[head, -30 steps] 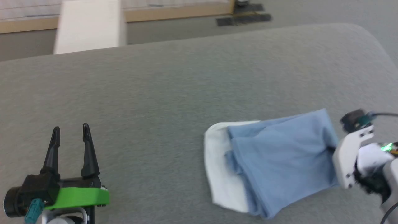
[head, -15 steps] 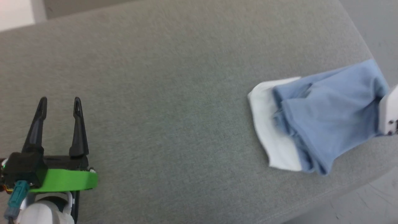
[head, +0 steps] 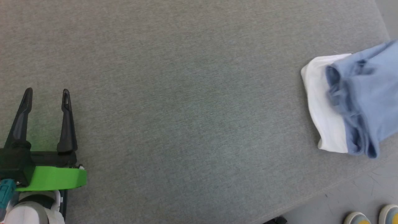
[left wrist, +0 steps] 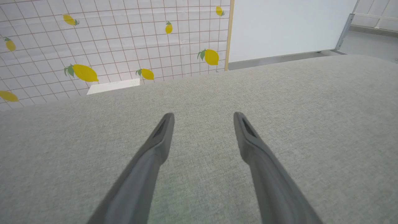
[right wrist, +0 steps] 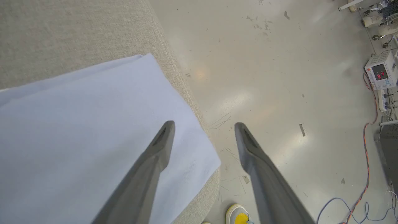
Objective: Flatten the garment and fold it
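The garment (head: 360, 105) lies folded in a light blue bundle with a white band along its left side, at the right edge of the grey table (head: 186, 93), running out of the head view. My left gripper (head: 46, 93) rests open over bare table at the lower left, far from it, and its two fingers stand apart over grey fabric with nothing between them, my left gripper (left wrist: 202, 116). My right gripper (right wrist: 203, 126) hangs open above the garment (right wrist: 77, 130), over its corner at the table's edge, holding nothing.
The table's near right edge (head: 326, 189) drops to a pale floor (right wrist: 279, 77). A person's shoes (head: 370, 217) stand by that corner, a shoe (right wrist: 238, 216) showing below my right gripper. Cables and a power supply (right wrist: 381, 74) sit on the floor; a lemon-patterned wall (left wrist: 108, 46) is behind the table.
The head camera has tipped down, and the garment, pulled right toward the table's edge, now sits at the picture's right edge. My right gripper, shut on the garment's right end before, has let go and left the head view.
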